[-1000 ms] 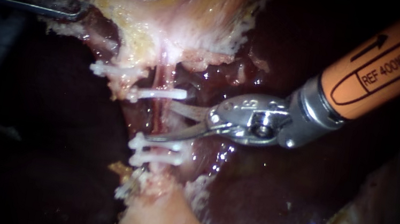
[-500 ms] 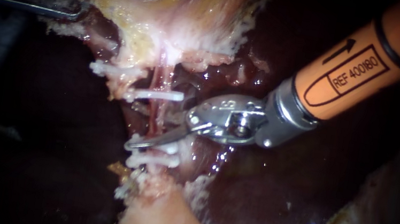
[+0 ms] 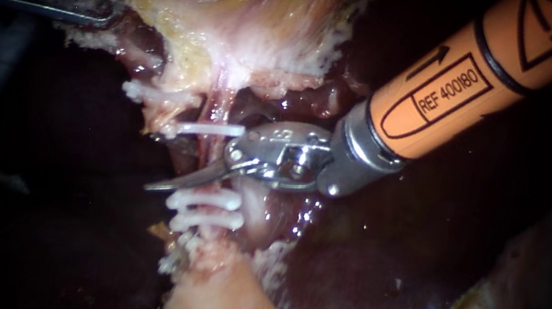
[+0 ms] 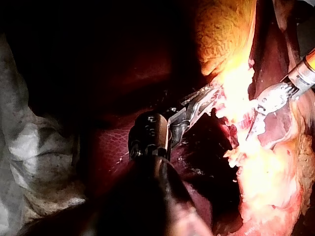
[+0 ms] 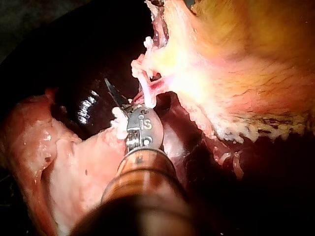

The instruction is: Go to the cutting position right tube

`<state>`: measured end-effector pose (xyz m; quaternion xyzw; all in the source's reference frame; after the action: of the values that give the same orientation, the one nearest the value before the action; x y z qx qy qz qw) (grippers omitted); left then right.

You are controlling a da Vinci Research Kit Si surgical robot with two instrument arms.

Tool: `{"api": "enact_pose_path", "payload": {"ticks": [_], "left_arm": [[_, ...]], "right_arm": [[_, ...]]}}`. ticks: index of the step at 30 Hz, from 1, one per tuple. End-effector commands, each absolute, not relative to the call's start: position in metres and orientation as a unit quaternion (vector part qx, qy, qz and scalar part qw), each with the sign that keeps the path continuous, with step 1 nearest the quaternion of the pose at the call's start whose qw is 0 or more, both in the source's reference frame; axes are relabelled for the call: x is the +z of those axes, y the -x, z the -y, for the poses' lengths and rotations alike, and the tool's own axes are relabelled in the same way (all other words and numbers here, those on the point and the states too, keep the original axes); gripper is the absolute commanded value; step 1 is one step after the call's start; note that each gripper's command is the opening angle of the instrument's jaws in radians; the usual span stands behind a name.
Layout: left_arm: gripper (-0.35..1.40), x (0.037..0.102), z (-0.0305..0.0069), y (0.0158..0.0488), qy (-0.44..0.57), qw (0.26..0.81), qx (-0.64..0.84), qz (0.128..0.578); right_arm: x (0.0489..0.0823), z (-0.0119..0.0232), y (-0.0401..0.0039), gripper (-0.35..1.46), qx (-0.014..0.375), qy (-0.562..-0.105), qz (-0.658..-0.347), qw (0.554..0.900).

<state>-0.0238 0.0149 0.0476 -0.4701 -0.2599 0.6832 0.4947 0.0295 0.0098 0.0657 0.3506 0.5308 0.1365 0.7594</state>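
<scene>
A thin red tube [image 3: 214,154] runs down from the pale gallbladder tissue [image 3: 237,28], with one white clip [image 3: 209,128] above and two white clips [image 3: 205,200] below. My right instrument [image 3: 173,167], on an orange shaft from the upper right, has its blades open across the tube between those clips. The lower blade lies in front of the tube and the upper blade is mostly hidden behind it. In the right wrist view its dark blade [image 5: 112,92] pokes out past the clipped tube [image 5: 147,93]. My left instrument [image 3: 103,2] is shut on the gallbladder's edge at the upper left, as the left wrist view [image 4: 202,101] also shows.
Another white clip [image 3: 151,93] sits on a strand to the left of the tube. Dark, wet liver [image 3: 362,266] lies right of and under the instrument. Pale fatty tissue [image 3: 221,302] bulges below the lower clips.
My right instrument has moved left, bringing its open blades across the tube between the upper and lower clips. The lower blade's tip now reaches past the tube. The left instrument has held still.
</scene>
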Motion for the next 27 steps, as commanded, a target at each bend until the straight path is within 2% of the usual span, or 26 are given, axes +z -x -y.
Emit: {"api": "enact_pose_path", "payload": {"ticks": [1, 16, 27], "left_arm": [[-0.35, 0.0476, -0.0149, 0.0238, 0.47, 0.494, 0.683, 0.26], [-0.35, 0.0478, -0.0149, 0.0236, 0.47, 0.494, 0.683, 0.26], [-0.35, 0.0478, -0.015, 0.0236, 0.47, 0.494, 0.683, 0.26]], "right_arm": [[0.0654, -0.0098, -0.0294, 1.31, 0.135, -0.351, -0.532, 0.758], [0.0599, -0.0076, -0.0302, 1.33, 0.111, -0.393, -0.551, 0.728], [0.0598, -0.0079, -0.0301, 1.31, 0.114, -0.395, -0.551, 0.726]]}}
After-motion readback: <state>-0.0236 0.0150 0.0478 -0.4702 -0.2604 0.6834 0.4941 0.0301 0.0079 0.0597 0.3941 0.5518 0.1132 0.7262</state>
